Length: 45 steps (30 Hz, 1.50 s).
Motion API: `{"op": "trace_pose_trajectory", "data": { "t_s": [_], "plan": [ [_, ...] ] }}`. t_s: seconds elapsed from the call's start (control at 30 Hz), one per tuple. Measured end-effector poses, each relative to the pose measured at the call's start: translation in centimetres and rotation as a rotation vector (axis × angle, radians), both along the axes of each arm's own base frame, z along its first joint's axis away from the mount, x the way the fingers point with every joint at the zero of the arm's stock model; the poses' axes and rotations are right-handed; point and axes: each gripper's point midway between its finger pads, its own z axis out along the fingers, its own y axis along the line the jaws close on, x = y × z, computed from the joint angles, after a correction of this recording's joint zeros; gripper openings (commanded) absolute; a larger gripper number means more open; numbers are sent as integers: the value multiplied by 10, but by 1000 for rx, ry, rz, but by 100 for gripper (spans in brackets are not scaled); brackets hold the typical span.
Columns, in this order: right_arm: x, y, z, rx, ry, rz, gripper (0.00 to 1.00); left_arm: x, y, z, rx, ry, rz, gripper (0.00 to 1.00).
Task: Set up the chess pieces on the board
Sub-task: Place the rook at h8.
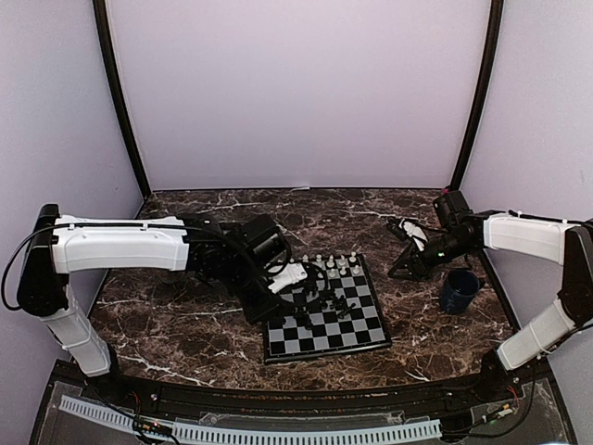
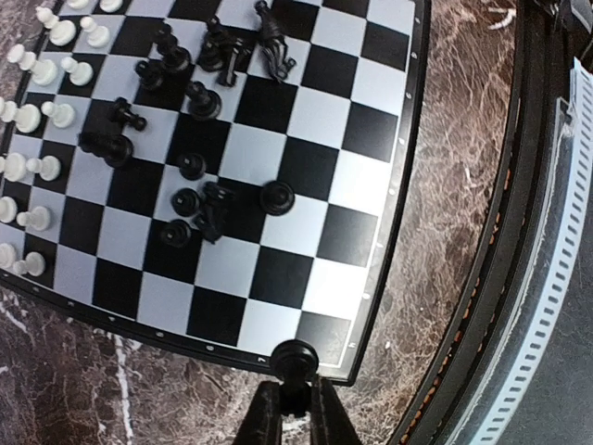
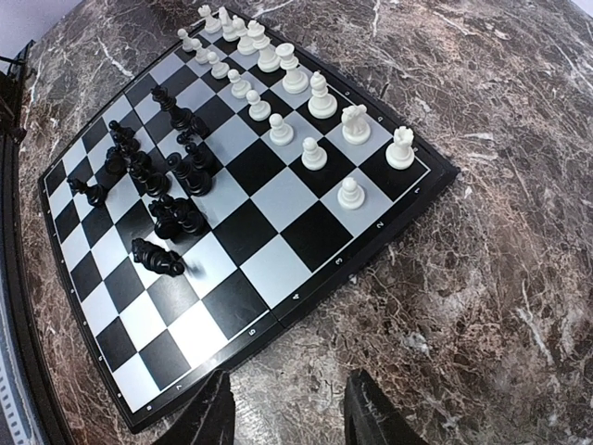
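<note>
Left arm (image 1: pixel 116 243) extended from the left toward the board (image 1: pixel 357 336), wrist bent down over its left side. I saw the left gripper (image 2: pixel 295 394) pinched on a black pawn (image 2: pixel 295 360) at the board's rim, beside a corner. The pawn's round head faced the wrist camera, its long axis roughly in line with the fingers.

Right arm (image 1: pixel 519 232) angled down to the right of the board. The right gripper (image 3: pixel 289 413) hung with fingers apart, holding nothing, just off a board corner.

White pieces (image 3: pixel 320 97) stood upright in two rows along the board's far edge. Black pieces (image 3: pixel 190 176) crowded the board's middle. A fallen black piece (image 3: pixel 157 257) lay on its side, long axis slanting across the squares.
</note>
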Motion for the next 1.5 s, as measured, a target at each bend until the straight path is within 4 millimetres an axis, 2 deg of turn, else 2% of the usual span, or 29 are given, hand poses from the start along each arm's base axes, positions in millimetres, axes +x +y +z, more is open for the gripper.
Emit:
{"op": "trace_pose_trajectory", "data": {
  "t_s": [0.13,0.23,0.67,1.1,1.17,1.33,1.5],
  "plan": [
    [0,0,0,-1,-1,0,41,-20,7,-16,50,36,-43,6],
    [0,0,0,-3,-1,-1,41,-26,11,-25,84,53,-57,6],
    [0,-1,-2,-8,0,-1,41,-36,10,-52,142,91,-97,7],
    [1,-1,-7,-17,11,1,41,-39,11,-70,175,105,-107,10],
    [1,-1,-8,-17,13,1,41,-39,9,-70,170,102,-108,12],
    [1,-1,-9,-19,17,1,41,-40,8,-72,165,99,-111,28],
    [0,-1,-9,-18,18,1,41,-40,13,-76,182,99,-108,36]
  ]
}}
